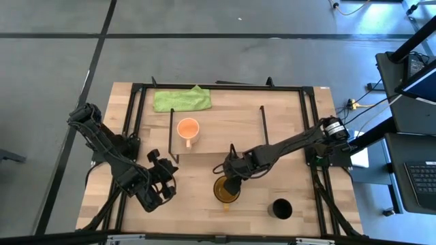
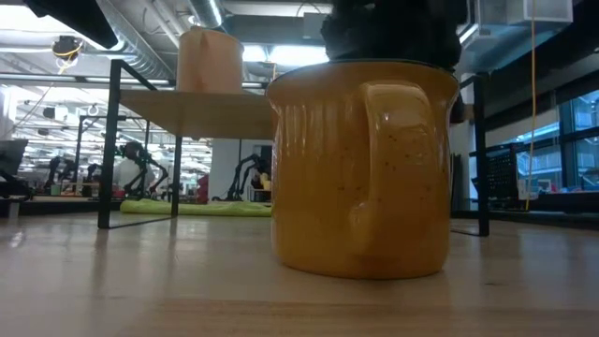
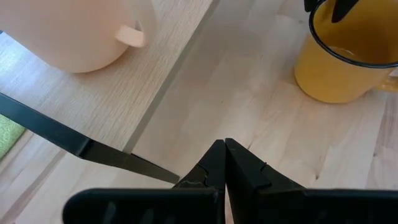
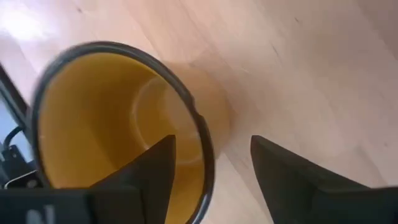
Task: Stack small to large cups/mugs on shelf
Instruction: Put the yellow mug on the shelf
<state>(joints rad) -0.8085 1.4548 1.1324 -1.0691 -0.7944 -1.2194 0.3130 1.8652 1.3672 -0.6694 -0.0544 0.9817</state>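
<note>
The light-orange mug (image 1: pixel 187 129) stands upright on the shelf (image 1: pixel 231 133), near its left end; it also shows in the left wrist view (image 3: pixel 74 31). The olive-yellow mug (image 1: pixel 226 190) stands upright on the table in front of the shelf, its handle (image 2: pixel 398 140) toward the near edge. The black cup (image 1: pixel 281 209) stands on the table near the front right. My right gripper (image 4: pixel 211 143) is open above the yellow mug, one finger (image 4: pixel 155 171) inside it and one (image 4: pixel 280 177) outside its wall. My left gripper (image 3: pixel 224 146) is shut and empty, left of the yellow mug.
A green cloth (image 1: pixel 181 99) lies behind the shelf near the table's far edge. The shelf's black wire legs (image 2: pixel 112 140) stand at its left and right ends. A black frame (image 1: pixel 133 122) runs around the tabletop.
</note>
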